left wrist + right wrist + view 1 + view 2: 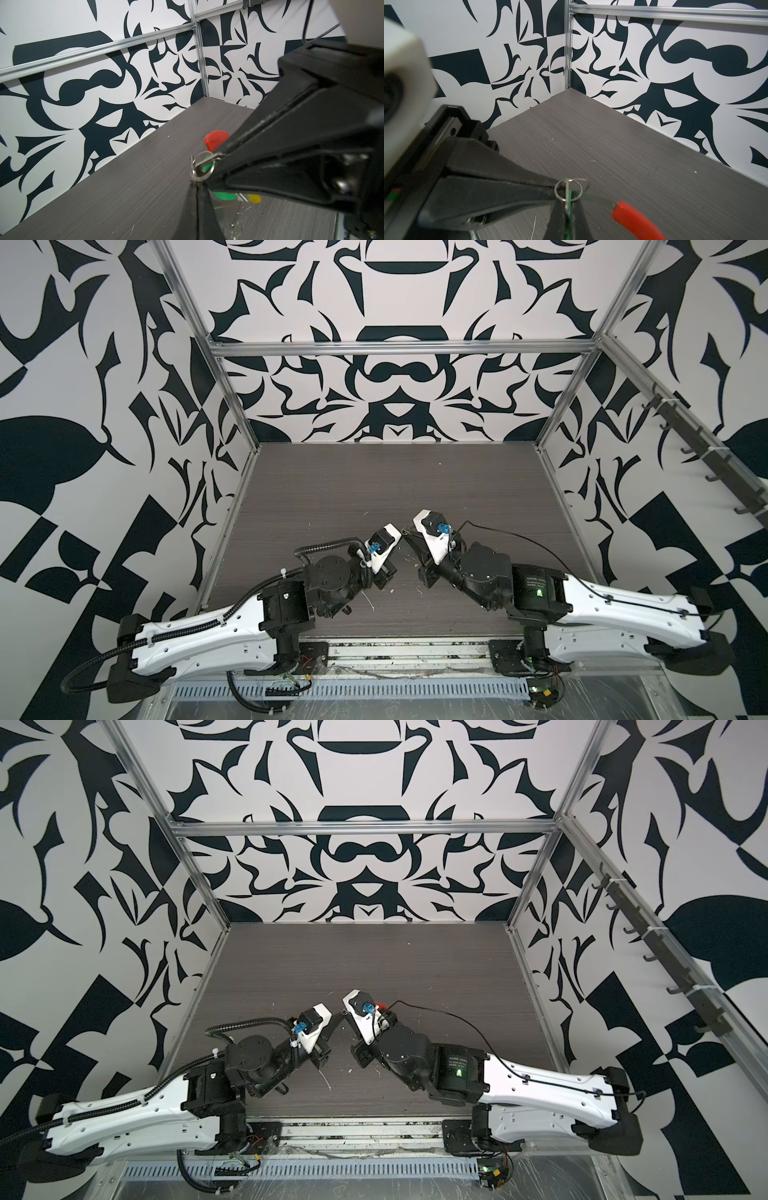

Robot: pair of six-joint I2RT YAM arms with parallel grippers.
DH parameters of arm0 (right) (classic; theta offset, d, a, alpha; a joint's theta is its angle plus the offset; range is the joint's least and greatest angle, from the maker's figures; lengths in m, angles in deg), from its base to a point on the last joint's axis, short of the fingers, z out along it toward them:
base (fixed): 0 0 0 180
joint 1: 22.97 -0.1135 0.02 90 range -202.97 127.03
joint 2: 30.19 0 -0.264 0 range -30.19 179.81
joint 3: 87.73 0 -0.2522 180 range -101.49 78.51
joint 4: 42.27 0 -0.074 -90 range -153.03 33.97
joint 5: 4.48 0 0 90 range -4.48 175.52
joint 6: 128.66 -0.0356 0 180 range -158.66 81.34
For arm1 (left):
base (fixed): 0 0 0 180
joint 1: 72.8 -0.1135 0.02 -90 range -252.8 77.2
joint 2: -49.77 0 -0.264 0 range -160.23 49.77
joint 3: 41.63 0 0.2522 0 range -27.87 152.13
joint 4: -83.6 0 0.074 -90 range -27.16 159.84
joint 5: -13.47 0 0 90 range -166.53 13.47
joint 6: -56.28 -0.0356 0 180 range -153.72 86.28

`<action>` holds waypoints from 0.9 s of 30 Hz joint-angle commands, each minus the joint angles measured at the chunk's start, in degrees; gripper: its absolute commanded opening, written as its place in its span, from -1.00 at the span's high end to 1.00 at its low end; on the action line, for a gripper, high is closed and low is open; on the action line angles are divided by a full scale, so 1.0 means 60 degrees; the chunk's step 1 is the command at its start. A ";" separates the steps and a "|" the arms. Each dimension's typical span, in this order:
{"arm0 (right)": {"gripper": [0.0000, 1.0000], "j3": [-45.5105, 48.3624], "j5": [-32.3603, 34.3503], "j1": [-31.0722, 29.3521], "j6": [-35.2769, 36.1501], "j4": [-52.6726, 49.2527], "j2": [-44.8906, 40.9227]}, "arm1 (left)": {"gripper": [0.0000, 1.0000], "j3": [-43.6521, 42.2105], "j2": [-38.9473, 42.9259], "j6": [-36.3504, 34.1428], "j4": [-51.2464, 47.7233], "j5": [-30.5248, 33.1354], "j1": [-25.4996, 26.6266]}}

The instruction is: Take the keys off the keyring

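meeting tip to tip above the near middle of the table [374, 489], both grippers work the key bunch. left gripper [196, 187]: jaws closed on the small ring [566, 192]. right gripper [566, 205]: jaws pinched on the green-tagged key [225, 195]. yellow tag [255, 198] just beside it. keyring [598, 200] extends right, red section [632, 217] outermost. bare tabletop reaches the far, left and right edges.

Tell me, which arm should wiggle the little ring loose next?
Probably left: the left gripper pinches the small ring, while the right gripper just steadies the green tag.
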 commanded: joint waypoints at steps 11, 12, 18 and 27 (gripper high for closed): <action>1.00 -0.1388 -0.0505 0.0112 -0.0409 -0.1703 -0.0059 | 1.00 0.0444 0.0077 -0.0039 -0.0099 -0.0922 0.0326; 1.00 -0.1482 -0.0574 0.0177 -0.0417 -0.1860 -0.0059 | 1.00 0.0418 0.0151 -0.0014 -0.0101 -0.1008 0.0327; 1.00 -0.1610 -0.1681 0.1062 -0.0804 -0.2239 -0.0129 | 1.00 0.0394 0.0411 0.0061 -0.0303 -0.1409 0.0332; 1.00 -0.1898 -0.2996 0.1966 -0.1209 -0.2785 -0.0191 | 1.00 0.0380 0.0533 0.0133 -0.0593 -0.1639 0.0325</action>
